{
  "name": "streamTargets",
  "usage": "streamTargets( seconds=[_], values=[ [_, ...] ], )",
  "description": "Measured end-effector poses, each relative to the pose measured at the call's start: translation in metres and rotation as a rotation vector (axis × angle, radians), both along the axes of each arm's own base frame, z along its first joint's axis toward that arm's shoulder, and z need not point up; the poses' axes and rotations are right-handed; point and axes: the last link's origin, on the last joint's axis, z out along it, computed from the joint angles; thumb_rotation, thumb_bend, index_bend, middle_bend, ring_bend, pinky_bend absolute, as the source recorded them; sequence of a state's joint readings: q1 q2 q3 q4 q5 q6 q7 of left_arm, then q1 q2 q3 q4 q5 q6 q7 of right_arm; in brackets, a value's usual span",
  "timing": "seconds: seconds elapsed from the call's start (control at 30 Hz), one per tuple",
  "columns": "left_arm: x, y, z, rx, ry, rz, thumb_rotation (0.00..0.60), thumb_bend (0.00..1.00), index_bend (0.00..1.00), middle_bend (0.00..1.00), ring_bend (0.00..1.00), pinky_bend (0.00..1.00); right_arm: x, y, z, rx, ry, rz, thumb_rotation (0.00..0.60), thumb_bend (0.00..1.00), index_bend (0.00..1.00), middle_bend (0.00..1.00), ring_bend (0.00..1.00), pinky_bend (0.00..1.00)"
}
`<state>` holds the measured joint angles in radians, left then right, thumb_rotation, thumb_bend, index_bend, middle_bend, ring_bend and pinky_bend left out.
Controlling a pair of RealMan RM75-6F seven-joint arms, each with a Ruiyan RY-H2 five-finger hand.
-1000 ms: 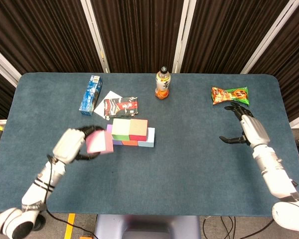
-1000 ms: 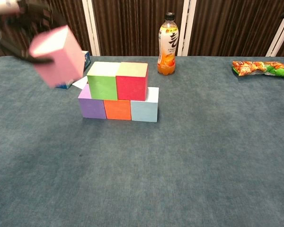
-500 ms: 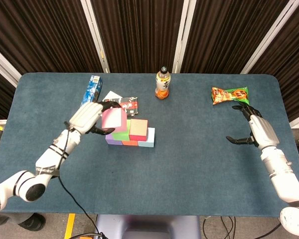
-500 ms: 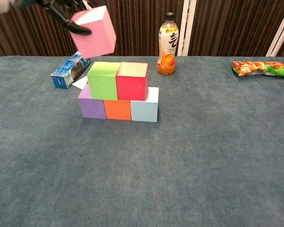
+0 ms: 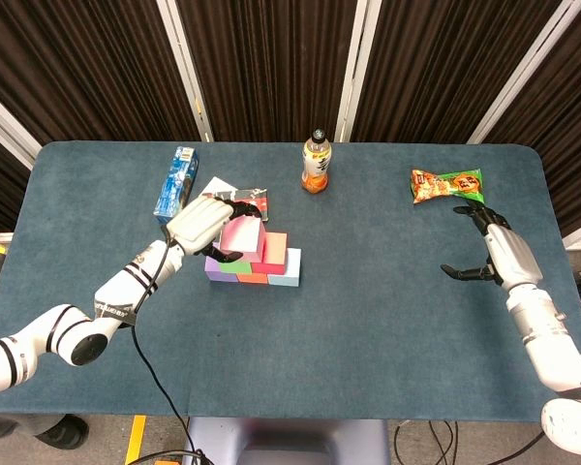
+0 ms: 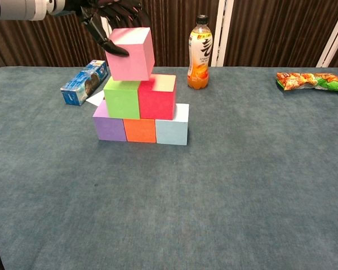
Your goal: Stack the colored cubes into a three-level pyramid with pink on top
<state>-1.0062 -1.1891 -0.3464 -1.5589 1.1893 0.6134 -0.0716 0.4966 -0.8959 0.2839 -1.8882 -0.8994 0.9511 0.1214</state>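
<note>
My left hand (image 5: pixel 201 221) (image 6: pixel 104 17) grips the pink cube (image 6: pixel 130 54) (image 5: pixel 241 235) from its left side. The cube sits low over the second level, mostly above the green cube (image 6: pixel 121 98) and overlapping the red cube (image 6: pixel 159 96); whether it touches them I cannot tell. Below lie the purple cube (image 6: pixel 109 125), the orange cube (image 6: pixel 139 130) and the light blue cube (image 6: pixel 172 129) in a row. My right hand (image 5: pixel 487 246) hovers open far to the right, holding nothing.
An orange drink bottle (image 5: pixel 316 162) (image 6: pixel 200 52) stands behind the stack. A blue box (image 5: pixel 176 180) (image 6: pixel 84 82) and a dark packet (image 5: pixel 236 207) lie at the back left. A snack bag (image 5: pixel 447 184) (image 6: pixel 311 81) lies at the back right.
My left hand has carried the pink cube rightward, from left of the stack to just over the green and red cubes. The right hand barely moved.
</note>
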Motion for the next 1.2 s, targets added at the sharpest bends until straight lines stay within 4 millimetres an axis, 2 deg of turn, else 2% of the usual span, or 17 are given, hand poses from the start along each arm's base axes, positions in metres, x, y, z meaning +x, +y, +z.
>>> streamTargets(
  seconds=[0.6,1.2],
  values=[
    [0.02,0.009,-0.015,-0.014,0.085,-0.031,0.6,0.3,0.4,0.43,0.36,0.33,-0.013,-0.004,0.0,0.001,-0.006,-0.03,0.6,0.28,0.26,0.13,0.0,0.03],
    [0.022,0.011,-0.019,-0.014,0.118,-0.008,0.6,0.31,0.38,0.4,0.35,0.31,-0.019,-0.005,0.0,0.002,-0.013,-0.043,0.6,0.28,0.26,0.13,0.0,0.03]
  ],
)
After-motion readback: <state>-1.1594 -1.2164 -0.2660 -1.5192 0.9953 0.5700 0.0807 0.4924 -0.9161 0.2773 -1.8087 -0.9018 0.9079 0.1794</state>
